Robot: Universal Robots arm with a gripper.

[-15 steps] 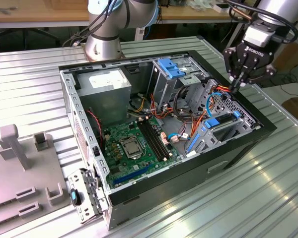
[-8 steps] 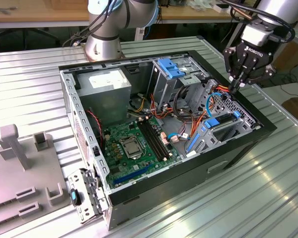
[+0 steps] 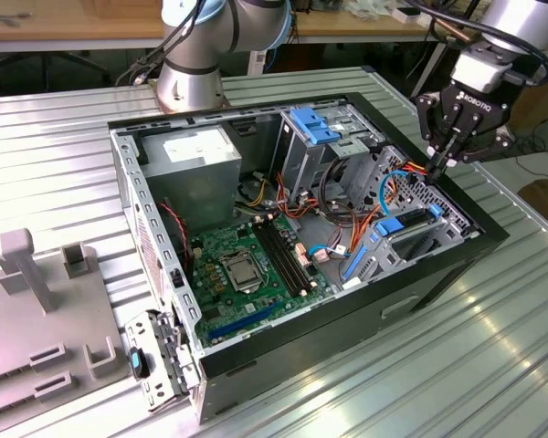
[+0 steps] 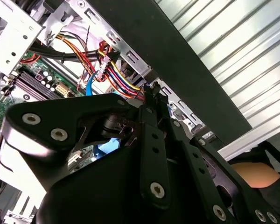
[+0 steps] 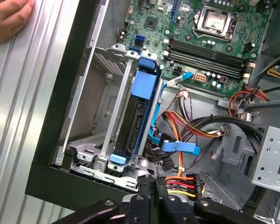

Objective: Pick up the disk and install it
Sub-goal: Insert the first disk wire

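**Case** [image 3: 301,274]: black tower, side panel off, lying open on a ribbed metal table [image 3: 55,155]. It takes up the centre of the exterior view.

**Disk** [image 5: 130,126]: seated edge-on in the drive cage [image 5: 121,88] against the case's black wall, with blue rails at both sides and a blue tab across one end. Nothing is touching it.

**Gripper** [image 3: 436,166]: at 2 o'clock in the exterior view, pointing down over the case's 3 o'clock rim. In both wrist views [image 5: 156,184] [image 4: 151,91] its jaws are closed with wires between them. The tips are closed on a bundle of red, orange and yellow wires [image 5: 186,179], near the disk's end and apart from it.

**Motherboard** [image 3: 242,265]: green, on the case floor toward 7 o'clock from the gripper.

**Power supply** [image 3: 201,160]: grey box with a white sticker, at the case's 10 o'clock corner.

**Arm base** [image 3: 190,82]: on the table at 12 o'clock, behind the case.

**Fixture** [image 3: 36,310]: grey plastic with upright posts, at 8 o'clock on the table.

**Hand** [image 5: 7,18]: a person's, resting on the table outside the case, seen in the first wrist view.
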